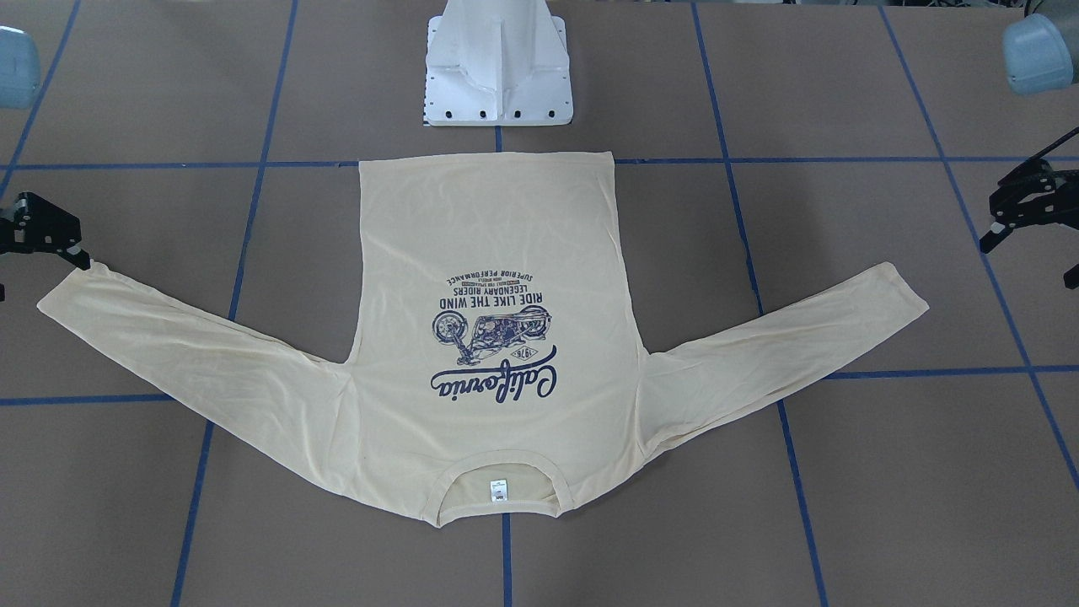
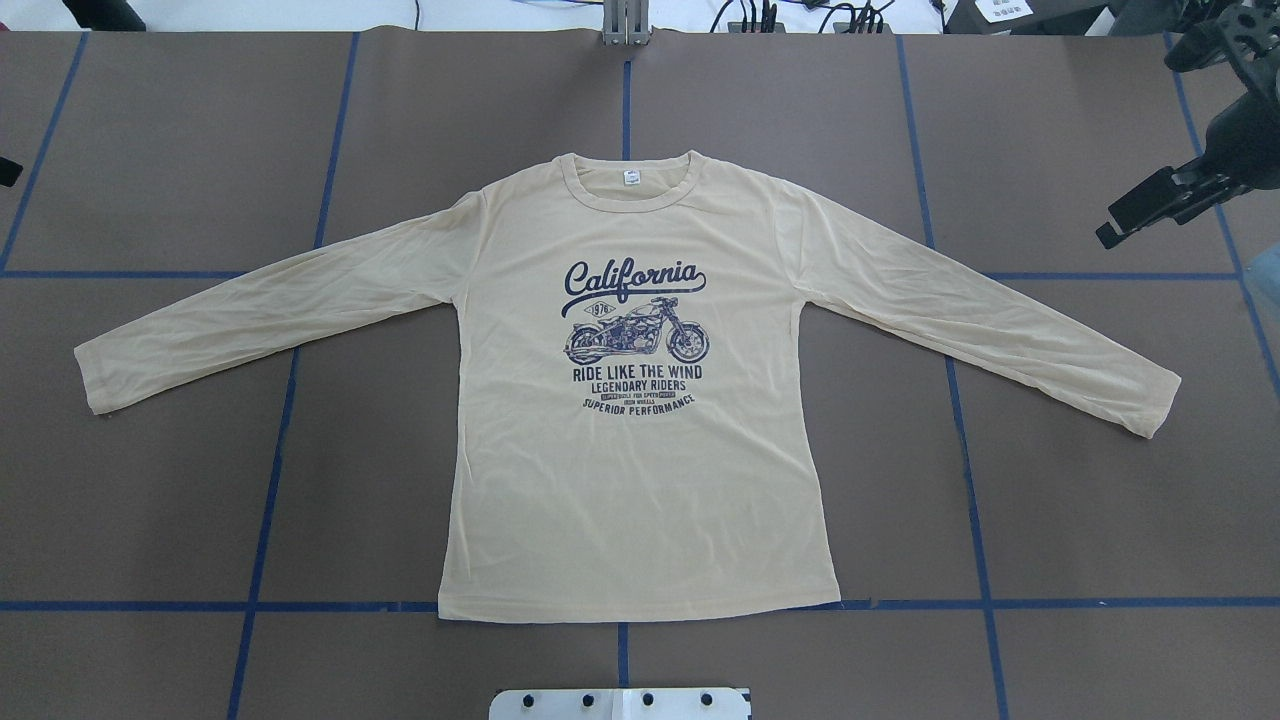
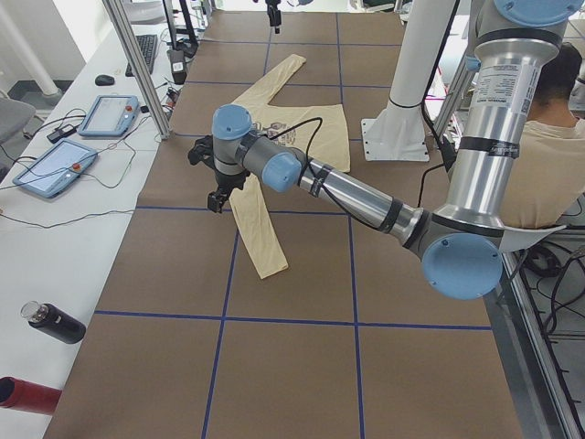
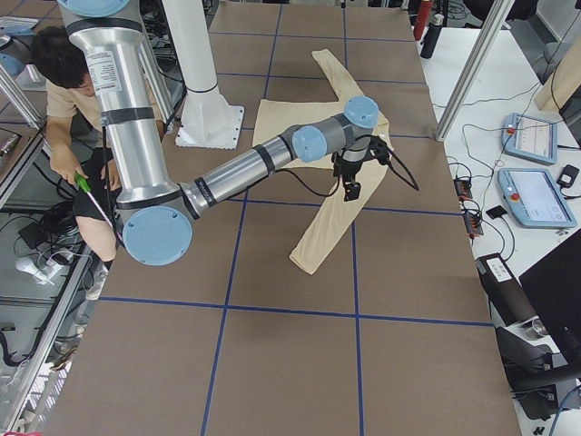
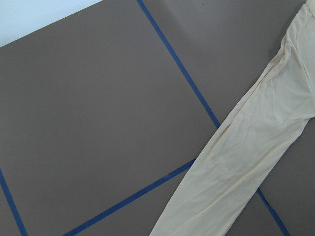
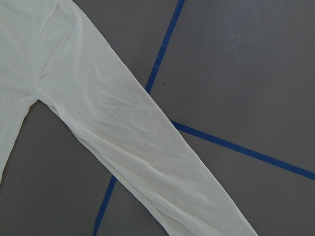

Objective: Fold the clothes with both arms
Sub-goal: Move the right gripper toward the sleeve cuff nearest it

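The pale cream long-sleeved T-shirt [image 2: 640,480] lies flat and face up on the brown table, both sleeves spread out to the sides, with the navy "California" motorcycle print [image 1: 497,337] and the neck label showing. My left gripper [image 1: 1027,263] hovers open and empty past the cuff of one sleeve [image 5: 246,162]. My right gripper [image 1: 42,278] hovers open and empty high above the table near the other sleeve's cuff, and that sleeve also shows in the right wrist view [image 6: 123,137]. Both grippers are off the fabric. The arms show in the side views [image 3: 347,187] [image 4: 245,168].
The white pedestal base [image 1: 497,76] stands at the shirt's hem side. Blue tape lines cross the table. Side benches hold tablets [image 3: 110,114] [image 4: 536,195] and a bottle [image 3: 55,322]. A person [image 4: 64,82] sits behind the robot.
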`<state>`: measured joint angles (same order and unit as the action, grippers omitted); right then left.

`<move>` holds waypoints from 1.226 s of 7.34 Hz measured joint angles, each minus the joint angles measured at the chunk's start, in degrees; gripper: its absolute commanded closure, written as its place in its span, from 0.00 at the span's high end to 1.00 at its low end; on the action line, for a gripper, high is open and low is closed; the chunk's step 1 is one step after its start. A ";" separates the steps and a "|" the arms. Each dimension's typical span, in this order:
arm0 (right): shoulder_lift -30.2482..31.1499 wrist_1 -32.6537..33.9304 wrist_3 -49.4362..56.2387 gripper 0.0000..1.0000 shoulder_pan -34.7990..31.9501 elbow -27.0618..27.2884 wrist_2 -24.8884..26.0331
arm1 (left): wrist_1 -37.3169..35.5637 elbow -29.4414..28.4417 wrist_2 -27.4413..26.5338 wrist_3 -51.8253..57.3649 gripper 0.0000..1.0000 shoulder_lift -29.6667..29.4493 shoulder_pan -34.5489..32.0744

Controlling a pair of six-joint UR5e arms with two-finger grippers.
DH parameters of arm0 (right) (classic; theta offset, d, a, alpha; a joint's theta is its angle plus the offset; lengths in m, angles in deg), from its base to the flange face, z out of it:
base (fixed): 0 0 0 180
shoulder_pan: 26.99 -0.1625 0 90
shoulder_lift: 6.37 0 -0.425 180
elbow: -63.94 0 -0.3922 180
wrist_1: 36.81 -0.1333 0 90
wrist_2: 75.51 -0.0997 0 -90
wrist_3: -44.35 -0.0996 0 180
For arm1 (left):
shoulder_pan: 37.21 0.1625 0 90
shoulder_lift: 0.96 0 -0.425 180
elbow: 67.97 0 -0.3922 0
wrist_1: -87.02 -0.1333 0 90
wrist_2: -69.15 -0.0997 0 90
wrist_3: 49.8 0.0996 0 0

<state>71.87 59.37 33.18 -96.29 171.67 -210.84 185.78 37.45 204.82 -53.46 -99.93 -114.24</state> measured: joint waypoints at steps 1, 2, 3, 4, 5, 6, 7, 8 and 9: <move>0.34 0.03 -0.12 1.00 -0.39 -0.27 0.60 | -0.52 0.57 -0.21 0.14 1.00 0.33 -0.11; 1.22 -0.06 -0.41 1.00 -0.61 -0.78 1.46 | -2.01 1.89 -0.44 0.40 1.00 0.46 -0.20; 2.09 -0.28 -0.73 1.00 -0.93 -0.92 1.96 | -3.88 3.14 -0.54 0.47 1.00 0.42 -0.20; 2.44 -0.35 -1.16 1.00 -1.55 -1.01 2.03 | -5.16 4.04 -0.69 0.43 1.00 0.35 -0.18; 2.59 -0.37 -1.57 1.00 -2.63 -1.02 1.90 | -5.74 4.54 -0.73 0.36 1.00 0.39 -0.16; 3.01 -0.36 -1.80 1.00 -4.30 -1.11 1.72 | -5.94 4.72 -0.75 0.39 1.00 0.59 -0.16; 4.03 -0.33 -1.88 1.00 -6.25 -1.28 1.48 | -6.00 4.68 -0.74 0.53 1.00 0.90 -0.22; 5.65 -0.31 -1.91 1.00 -8.37 -1.65 0.97 | -5.92 4.66 -0.70 0.73 1.00 1.65 -0.27; 7.28 -0.30 -1.97 1.00 -10.24 -2.20 0.14 | -5.74 4.73 -0.68 0.85 1.00 2.70 -0.33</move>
<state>79.15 59.07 31.21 -106.53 169.47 -210.70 180.04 42.17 204.14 -52.61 -97.23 -114.57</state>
